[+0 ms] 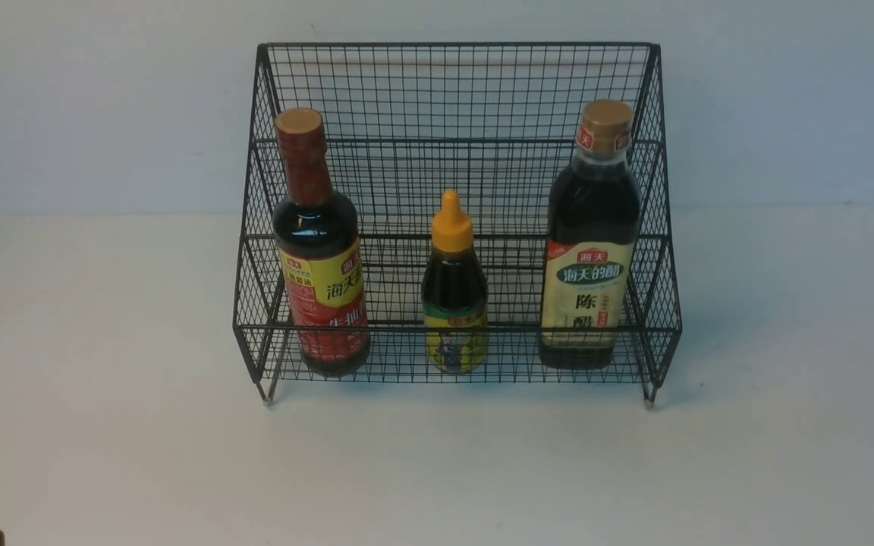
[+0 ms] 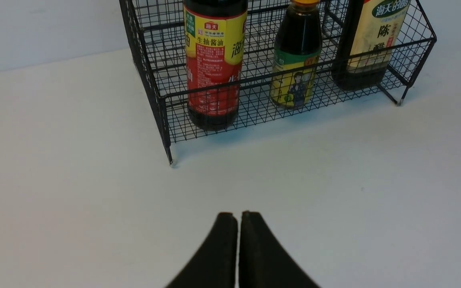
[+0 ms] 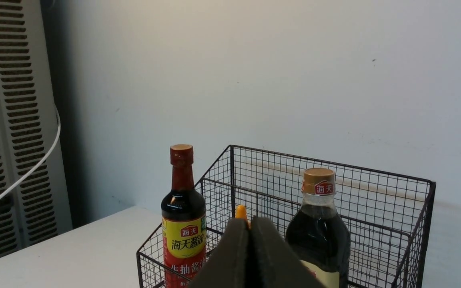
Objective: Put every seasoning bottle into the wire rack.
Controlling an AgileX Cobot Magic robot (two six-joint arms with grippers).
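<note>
All three bottles, the red-label bottle [image 1: 321, 250], small bottle [image 1: 454, 292] and cream-label bottle [image 1: 590, 243], stand upright in the wire rack's [image 1: 456, 91] lower tier, while the left gripper [image 2: 238, 218] and right gripper [image 3: 249, 226] are both closed and empty.

The black wire rack [image 1: 456, 91] stands on the table. On its lower front tier three dark bottles stand upright, apart: the red-yellow one [image 1: 321, 250] left, the small orange-capped one [image 1: 454, 292] centre, the cream-labelled one [image 1: 591, 243] right.

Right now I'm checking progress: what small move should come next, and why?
Probably none beyond keeping both arms back: the red-yellow-labelled bottle, the small orange-capped bottle and the cream-labelled gold-capped bottle all stand upright in the black wire rack's lower tier.
</note>
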